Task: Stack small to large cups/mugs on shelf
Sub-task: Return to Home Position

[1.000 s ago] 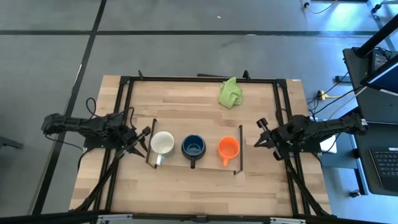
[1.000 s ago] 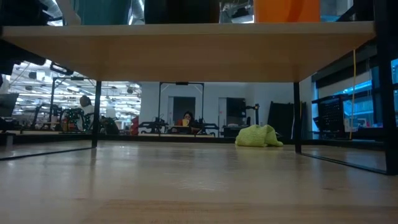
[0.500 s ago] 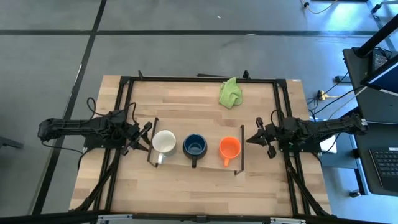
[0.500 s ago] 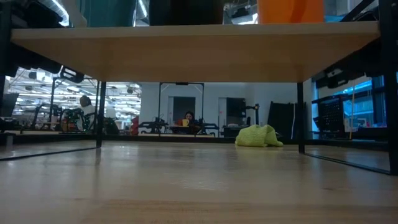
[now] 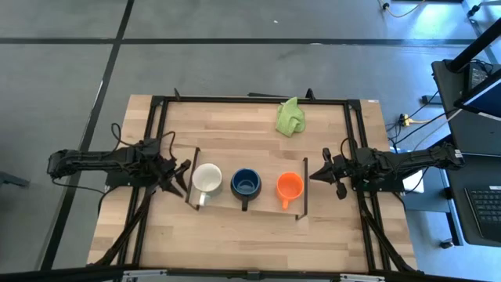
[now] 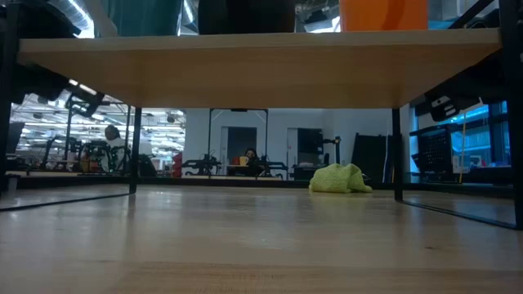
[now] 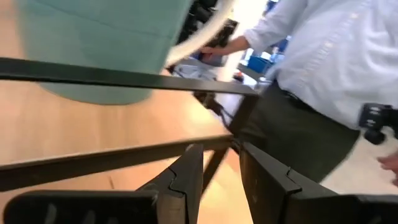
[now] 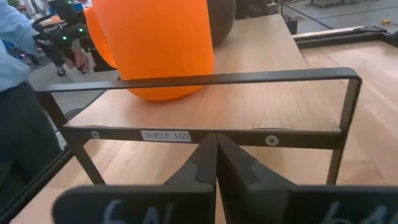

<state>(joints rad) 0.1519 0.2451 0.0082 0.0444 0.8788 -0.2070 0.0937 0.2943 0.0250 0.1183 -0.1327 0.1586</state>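
The light-wood shelf [image 5: 266,202] stands on black legs on the table, and the low view shows its underside [image 6: 261,69]. On it, in a row from left to right, stand the white-grey mug [image 5: 206,179], the dark blue mug [image 5: 245,182] and the orange mug [image 5: 289,186]. My left gripper [image 5: 185,169] is level at the shelf's left end. It is open, with a black rail post [image 7: 214,168] between its fingers. My right gripper [image 5: 313,175] is shut, level at the shelf's right end. Its tips [image 8: 216,137] are in front of the lower rail bar, and the orange mug [image 8: 161,43] stands beyond. My left gripper's fingers [image 7: 186,177] stand on either side of the post at the shelf's left end rail, coming level from the table's left. I cannot tell whether they touch it. My right gripper's shut tips point level from the table's right at the lower crossbar [image 8: 186,135] of the right end rail. I cannot tell whether they touch it.
A lime-green cloth [image 5: 290,117] lies on the table near its far edge, right of centre. A black frame [image 5: 156,141] runs around the table. A person in a white shirt [image 7: 323,62] stands beyond the table.
My right gripper has moved toward the table's left, up to the shelf's right end rail. The shelf, with its three mugs, has slid a little toward the table's right. My left gripper has stayed at the shelf's left end rail.
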